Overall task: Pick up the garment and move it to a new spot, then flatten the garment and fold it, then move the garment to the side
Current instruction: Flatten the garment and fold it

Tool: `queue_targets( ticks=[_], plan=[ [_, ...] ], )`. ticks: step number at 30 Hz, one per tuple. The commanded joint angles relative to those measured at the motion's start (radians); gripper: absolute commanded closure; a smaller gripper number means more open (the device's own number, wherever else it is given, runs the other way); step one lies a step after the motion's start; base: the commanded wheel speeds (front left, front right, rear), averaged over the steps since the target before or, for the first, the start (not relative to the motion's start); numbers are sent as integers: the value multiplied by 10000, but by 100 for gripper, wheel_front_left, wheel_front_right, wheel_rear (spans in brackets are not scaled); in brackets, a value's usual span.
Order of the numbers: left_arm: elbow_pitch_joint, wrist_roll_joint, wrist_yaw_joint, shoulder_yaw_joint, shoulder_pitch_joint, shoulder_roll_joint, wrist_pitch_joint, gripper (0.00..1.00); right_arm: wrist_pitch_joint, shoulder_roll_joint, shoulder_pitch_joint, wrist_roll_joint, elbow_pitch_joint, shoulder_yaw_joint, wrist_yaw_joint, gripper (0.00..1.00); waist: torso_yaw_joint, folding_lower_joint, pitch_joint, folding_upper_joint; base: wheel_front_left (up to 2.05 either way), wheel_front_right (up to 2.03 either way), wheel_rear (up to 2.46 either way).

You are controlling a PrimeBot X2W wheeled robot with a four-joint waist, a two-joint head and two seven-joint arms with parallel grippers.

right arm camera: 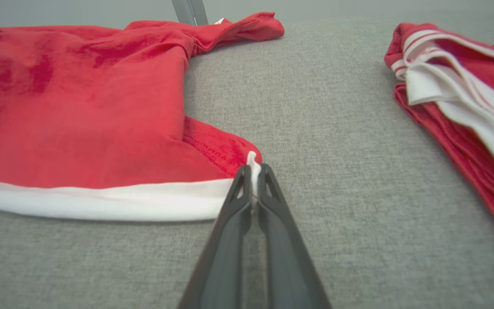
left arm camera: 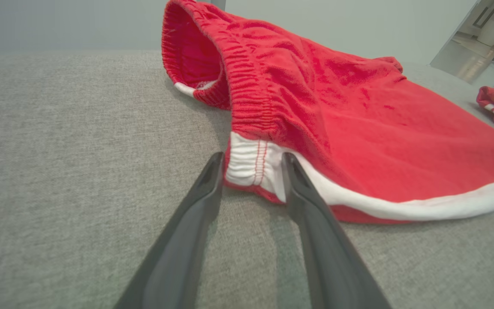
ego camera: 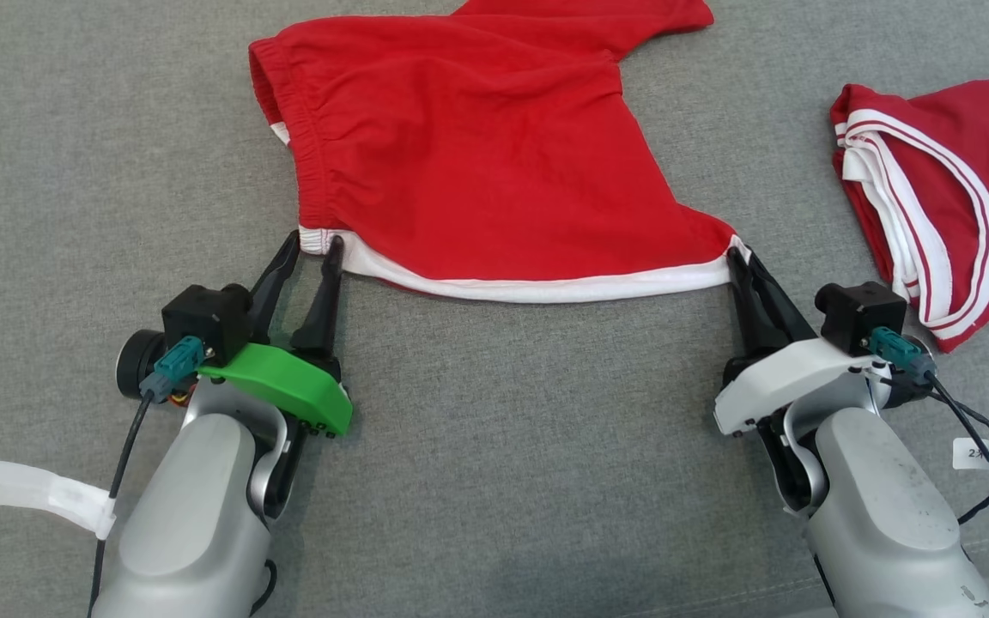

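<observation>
The small red fabric shorts (ego camera: 477, 146) lie spread on the grey cloth surface (ego camera: 529, 446), centre-far. The left gripper (ego camera: 314, 241) stands spread astride their near-left white waistband corner. The right gripper (ego camera: 733, 255), pressed together, pinches their near-right hem corner.

Two garments lie on the grey fabric surface (ego camera: 494, 515): one pair of red shorts (ego camera: 477, 154) at the middle of the far edge, and one red garment with white stripes (ego camera: 941, 206) at the right edge. Two grippers come in from the near edge, the left gripper (ego camera: 314, 242) and the right gripper (ego camera: 735, 253). Each has two dark fingers (ego camera: 323, 300), four in all. There are two black wrist cameras (ego camera: 203, 319), one per arm, and two teal plugs (ego camera: 172, 365). There is one green cover (ego camera: 288, 386), one white cover (ego camera: 791, 373), one pale tape tag (ego camera: 31, 493) and one small paper label (ego camera: 973, 453).
</observation>
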Motion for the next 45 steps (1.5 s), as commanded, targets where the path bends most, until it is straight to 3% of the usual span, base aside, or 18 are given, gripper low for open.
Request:
queue_targets(
  ticks=[1,2,9,15,21,26,30,35,41,45],
  plan=[
    [-33,-79,-25,-15,28,74,0,70,-23,-6,-99,-39,-42,-27,-16,100,18,0,3,0,0,0,0],
    [-122,-97,-25,-49,15,72,0,100,-23,-12,-111,-40,-47,-42,-16,100,31,0,1,0,0,0,0],
    [-792,-154,-26,44,605,86,0,100,-24,-52,180,89,-289,-277,-16,100,138,0,-720,0,0,0,0],
    [-2253,-89,-12,592,1501,419,0,100,-24,-47,374,574,-1059,-408,-16,100,248,0,-2349,0,0,0,0],
    [-4464,249,-6,171,1367,2053,0,100,-24,-584,-314,1375,-2274,-88,-14,100,305,0,-3860,0,0,0,0],
    [-5107,-75,-3,109,456,3494,127,100,-24,-1239,-1490,1944,-3034,-20,-19,100,394,0,-4232,0,0,0,0],
    [-5162,-803,-2,-132,-765,4370,1088,100,27,-1775,-2537,2160,-3054,243,-22,100,508,0,-4084,0,0,0,0],
    [-4633,-1670,-2,-783,-1992,4703,2572,100,644,-2264,-3803,1776,-2511,870,-25,100,690,0,-3067,0,0,0,0],
    [-3379,-1953,-2,-1603,-3445,4198,2727,100,975,-2215,-5395,1328,-1226,1268,-19,100,910,0,-1332,0,0,0,0],
    [-1742,-1318,-2,-1862,-5724,3748,1455,100,433,-2086,-7607,663,298,807,-22,100,960,0,-139,0,0,0,0]
  ],
)
